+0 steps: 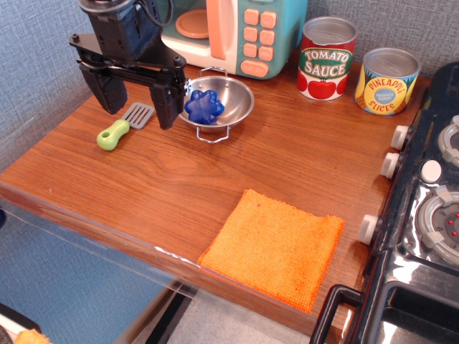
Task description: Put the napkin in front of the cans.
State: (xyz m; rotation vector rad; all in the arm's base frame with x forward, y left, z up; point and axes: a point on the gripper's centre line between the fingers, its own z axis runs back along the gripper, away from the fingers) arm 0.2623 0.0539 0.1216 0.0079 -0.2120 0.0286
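Single view, wooden counter (215, 172). My arm enters from the top edge, so everything above my wrist is cut off. The toy microwave (237, 32) behind my jaws is also cropped at the top, and my wrist covers its left part. The toy stove (423, 215), far to the right of my jaws, runs off the right and bottom edges. Whether my fingertips touch the counter cannot be made out.

My gripper (136, 100) points straight down near the back left of the counter, its 2 black fingers (109, 89) spread wide apart with nothing between them. The jaws hold no object.

Seen through the gap of my jaws is the grey blade of a green-handled spatula (123, 126), the handle reaching toward the front left. Just right of my right-hand finger sits a steel bowl (233, 97) holding a blue star-shaped piece (204, 106).

The napkin (276, 245), bright orange and flat, lies well apart from my jaws, toward the front right, its near corner slightly over the counter's front edge.

The 2 cans (358, 68) stand upright far to the right of my jaws against the back wall: the Tomato Sauce can (327, 61) and, just beside it on its right, the Pineapple Slices can (387, 82). Bare wood separates napkin and cans.
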